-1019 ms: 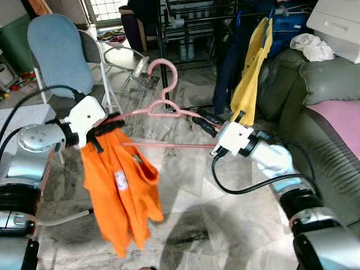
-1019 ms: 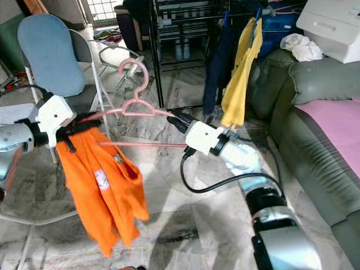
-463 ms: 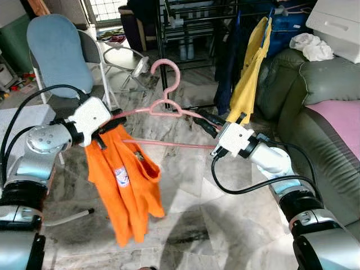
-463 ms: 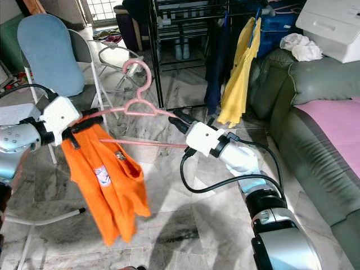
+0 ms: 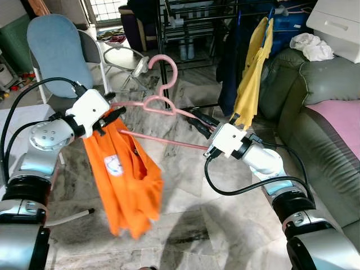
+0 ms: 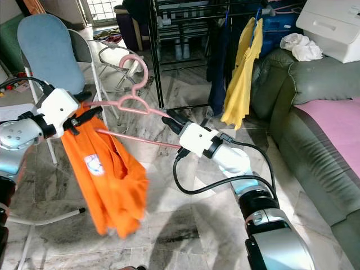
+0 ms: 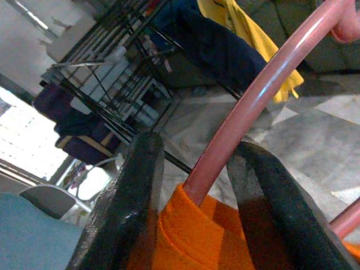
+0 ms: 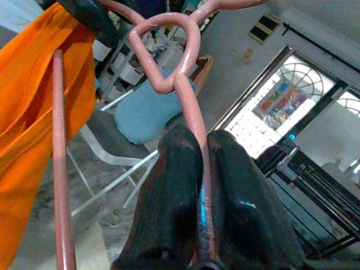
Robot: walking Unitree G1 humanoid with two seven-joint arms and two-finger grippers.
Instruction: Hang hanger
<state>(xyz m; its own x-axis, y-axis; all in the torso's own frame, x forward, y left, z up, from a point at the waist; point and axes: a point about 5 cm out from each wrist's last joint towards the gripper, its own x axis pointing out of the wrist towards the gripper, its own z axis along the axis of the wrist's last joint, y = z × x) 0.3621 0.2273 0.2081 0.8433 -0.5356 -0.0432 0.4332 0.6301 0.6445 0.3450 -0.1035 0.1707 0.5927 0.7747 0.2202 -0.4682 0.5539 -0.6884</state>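
Presently, in the left eye view, we log one pink hanger (image 5: 160,104) held in the air between both arms, above the marble floor (image 5: 185,185). Its long axis runs from the left tool (image 5: 112,115) down to the right tool (image 5: 198,121), sloping lower toward the right; the hook points up toward the black clothes rack (image 5: 185,22). An orange shirt (image 5: 124,174) hangs from the left end. A yellow garment (image 5: 250,79) hangs on the rack, beside a green sofa (image 5: 315,95); a blue chair (image 5: 56,48) stands behind the left arm.

Left wrist view: the left tool's fingers (image 7: 135,202) are spread, flanking the hanger's pink bar and the orange collar without clearly pressing it.

Right wrist view: the right tool's fingers (image 8: 174,208) are pressed together, pinching the hanger's bar.
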